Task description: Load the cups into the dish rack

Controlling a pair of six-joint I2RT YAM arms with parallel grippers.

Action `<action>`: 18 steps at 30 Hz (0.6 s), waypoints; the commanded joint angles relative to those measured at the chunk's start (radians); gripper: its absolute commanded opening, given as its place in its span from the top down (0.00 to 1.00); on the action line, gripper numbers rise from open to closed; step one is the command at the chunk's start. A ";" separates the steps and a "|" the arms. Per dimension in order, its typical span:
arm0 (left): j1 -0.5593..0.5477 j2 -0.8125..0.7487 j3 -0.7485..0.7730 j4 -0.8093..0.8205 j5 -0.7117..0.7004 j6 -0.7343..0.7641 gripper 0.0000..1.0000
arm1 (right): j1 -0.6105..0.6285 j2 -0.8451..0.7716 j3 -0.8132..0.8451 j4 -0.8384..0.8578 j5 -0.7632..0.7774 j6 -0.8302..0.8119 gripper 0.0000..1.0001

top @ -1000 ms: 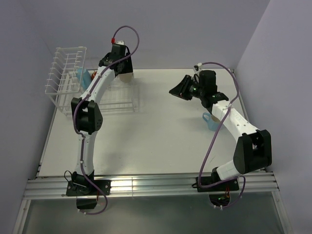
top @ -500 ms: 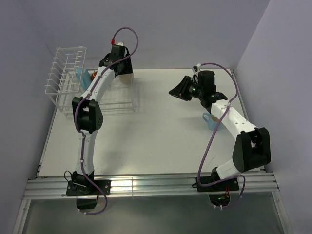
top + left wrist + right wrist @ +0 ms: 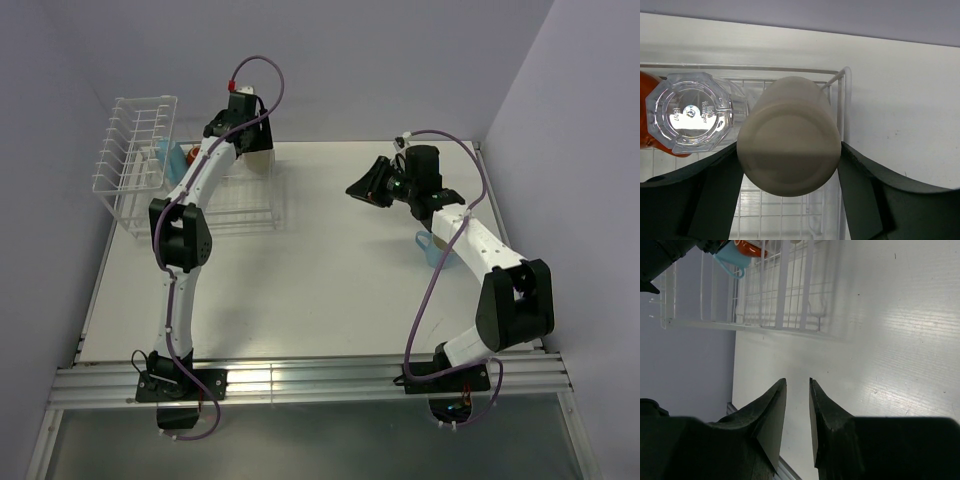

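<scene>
My left gripper is opening around the beige cup, which is bottom-toward-camera over the far right corner of the white wire dish rack; it also shows from above. The clear tumbler and the red-orange cup sit in the rack beside it. A light blue mug is in the rack, also seen in the right wrist view. Another light blue mug stands on the table under my right arm. My right gripper hangs above the table, empty, jaws a narrow gap apart.
The rack stands at the table's back left against the wall. Purple walls close in the back and both sides. A metal rail runs along the near edge by the arm bases.
Almost nothing. My right arm has barely moved. My left gripper is opening around the beige cup in the same place over the rack.
</scene>
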 commanded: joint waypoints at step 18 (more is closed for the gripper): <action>-0.003 -0.010 -0.016 0.062 -0.040 0.044 0.16 | 0.009 0.015 0.025 0.011 -0.008 -0.021 0.67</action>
